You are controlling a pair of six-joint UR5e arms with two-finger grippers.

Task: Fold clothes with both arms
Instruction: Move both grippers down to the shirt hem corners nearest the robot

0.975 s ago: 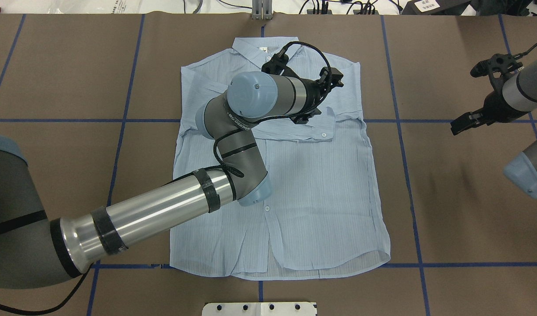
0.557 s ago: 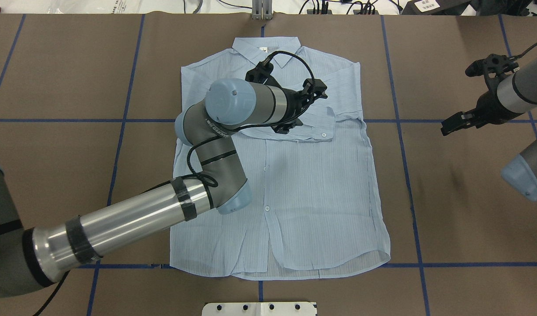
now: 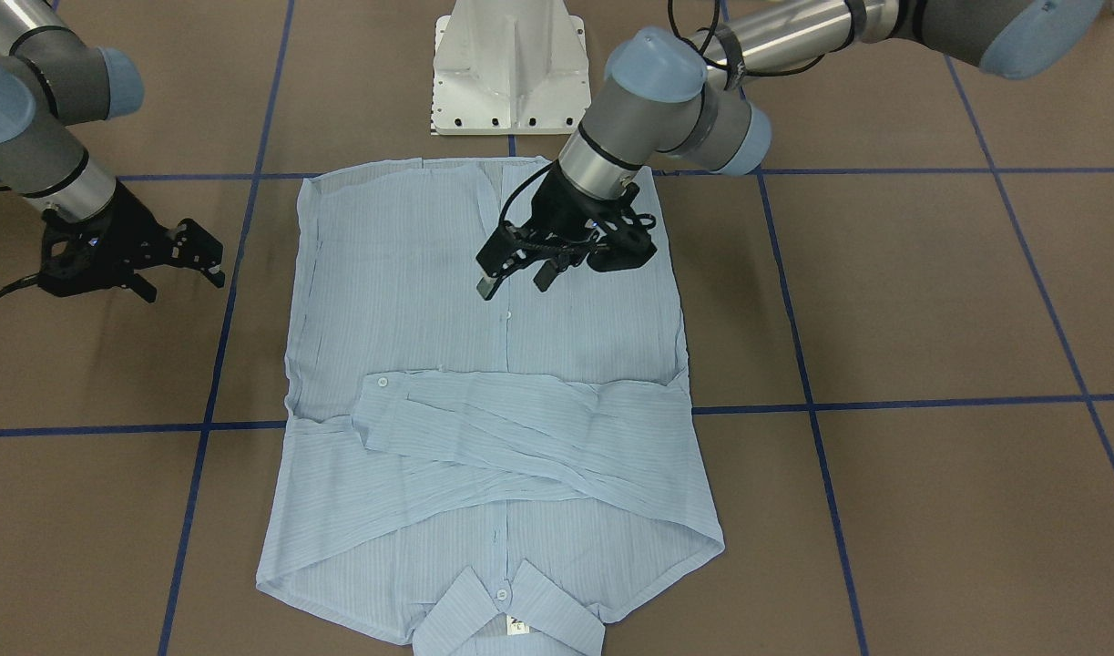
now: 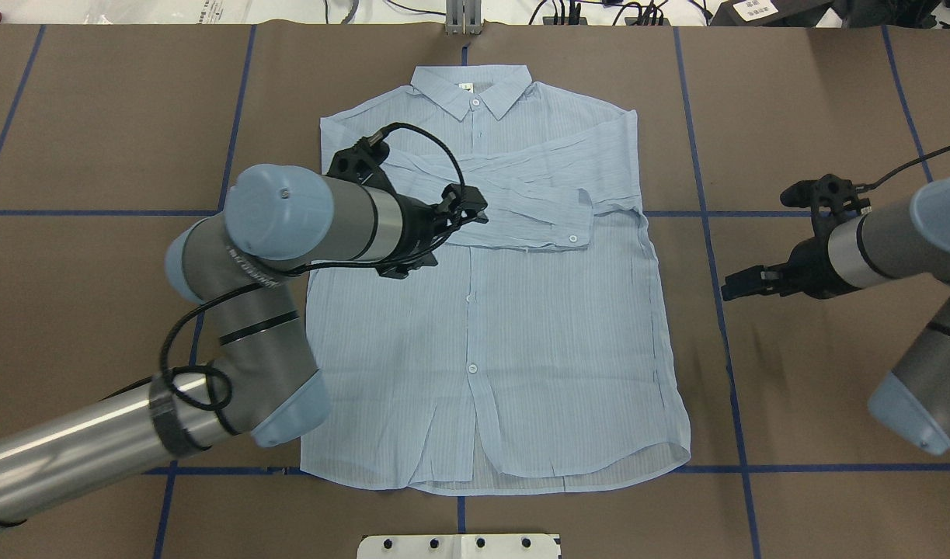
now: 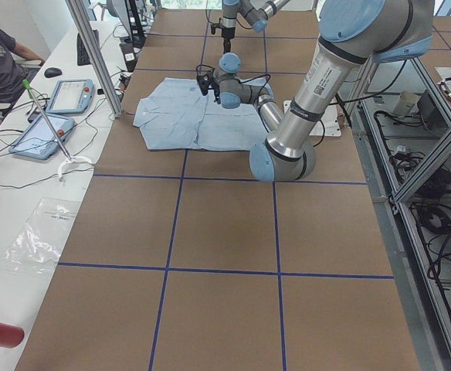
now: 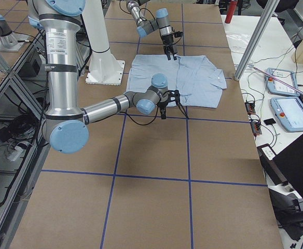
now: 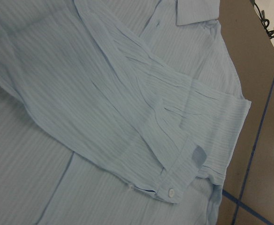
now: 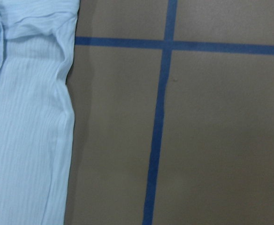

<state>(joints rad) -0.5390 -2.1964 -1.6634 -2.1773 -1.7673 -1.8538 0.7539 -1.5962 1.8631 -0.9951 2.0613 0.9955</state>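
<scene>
Left gripper (image 3: pixel 517 276): you find it hovering over the shirt's buttoned front, between the hem and the crossed sleeves. Its 2 fingers stand apart and it has hold of nothing.

Right gripper (image 3: pixel 176 271): it sits off the cloth, over bare table (image 4: pixel 816 388) beside the shirt's edge on the robot's right. Its fingers are spread and it too holds nothing.

Shirt (image 4: pixel 552 341): 1 item, light blue, lying flat and front-up in the middle of the table.
- Long axis: it runs straight away from the robot. The collar (image 4: pixel 472 87) points to the far edge, and the hem lies toward the white pedestal (image 3: pixel 511 73).
- Sleeves: both are folded across the chest. The upper one ends in a buttoned cuff (image 4: pixel 575 225) that points to the robot's right.

Hard to make out, for your notes:
- In the overhead view the left arm (image 4: pixel 288 225) covers the part of the shirt on the robot's left.
- In the front-facing view the frame's bottom edge cuts off the collar.
- The neck label (image 4: pixel 465 87) is too small to read.
- The lower sleeve's cuff lies under the upper sleeve, so you cannot tell where it ends.
- Neither wrist view shows its own fingers; they show only striped cloth, brown table, blue tape (image 8: pixel 158 117) and, in the left one's corner, black cables on a white surface.
</scene>
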